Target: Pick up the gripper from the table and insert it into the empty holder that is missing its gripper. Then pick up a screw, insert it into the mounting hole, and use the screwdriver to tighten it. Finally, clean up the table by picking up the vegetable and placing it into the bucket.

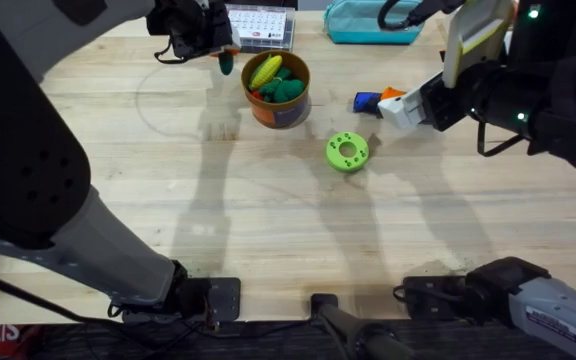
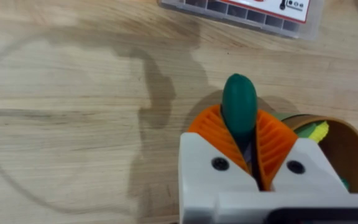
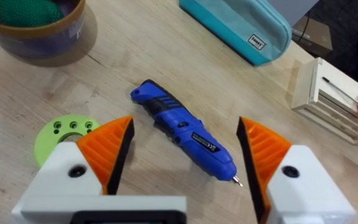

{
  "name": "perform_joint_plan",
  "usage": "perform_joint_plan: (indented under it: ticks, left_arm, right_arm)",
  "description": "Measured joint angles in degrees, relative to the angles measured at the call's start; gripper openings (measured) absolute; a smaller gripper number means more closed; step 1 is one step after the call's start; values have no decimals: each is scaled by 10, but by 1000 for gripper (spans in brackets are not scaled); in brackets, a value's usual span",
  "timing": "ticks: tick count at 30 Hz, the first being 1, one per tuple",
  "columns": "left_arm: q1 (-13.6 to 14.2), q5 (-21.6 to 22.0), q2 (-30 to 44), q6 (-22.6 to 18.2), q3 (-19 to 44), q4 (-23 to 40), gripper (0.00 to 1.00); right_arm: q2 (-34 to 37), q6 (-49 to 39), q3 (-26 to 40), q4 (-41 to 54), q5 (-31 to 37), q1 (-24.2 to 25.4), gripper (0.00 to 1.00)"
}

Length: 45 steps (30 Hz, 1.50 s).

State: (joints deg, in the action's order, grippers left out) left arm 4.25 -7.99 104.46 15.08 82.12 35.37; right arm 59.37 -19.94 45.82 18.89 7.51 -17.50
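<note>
My left gripper [image 1: 218, 50] is shut on the small dark green vegetable [image 1: 226, 66], whose rounded tip sticks out past the orange pads [image 2: 272, 146] in the left wrist view [image 2: 239, 102]. It hangs just left of the orange-brown bucket [image 1: 290, 112], whose rim [image 2: 347, 134] shows beside the fingers. A yellow and a green toy lie in the bucket. The blue screwdriver [image 1: 367, 101] lies on the table right of the bucket. My right gripper [image 3: 185, 124] is open above it, one finger on each side of the screwdriver [image 3: 182, 127]. I cannot make out the loose gripper, holder or screw.
A flat green disc with holes [image 1: 347, 151] lies below the bucket. At the table's far edge stand a clear compartment box [image 1: 261, 28] and a teal pouch [image 1: 368, 25]. A pale rack with a red-handled tool [image 3: 331, 102] stands beyond the screwdriver.
</note>
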Motion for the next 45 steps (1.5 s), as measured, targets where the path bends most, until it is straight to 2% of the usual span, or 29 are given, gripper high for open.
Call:
perform_joint_plan:
  ticks: [4,11,16,21,28,33,41,45]
  left_arm:
    - [0,-10,7,4,0,10,98]
    - [0,-87,-3,-1,5,19,94]
    - [7,-109,-50,-40,12,62,94]
    - [38,-121,-78,-90,22,112,94]
    - [77,-121,-72,-130,23,124,94]
    - [95,-89,-58,-152,23,112,94]
    - [99,-69,-10,-152,23,101,94]
    - [99,-67,-9,-151,23,95,94]
  right_arm:
    - [0,0,0,9,0,0,978]
    - [0,0,0,30,0,0,978]
    - [0,0,0,38,0,0,978]
    - [0,0,0,41,0,0,978]
    - [0,0,0,43,0,0,978]
    - [0,0,0,65,0,0,978]
    - [0,0,0,79,0,0,978]
    - [0,0,0,80,0,0,978]
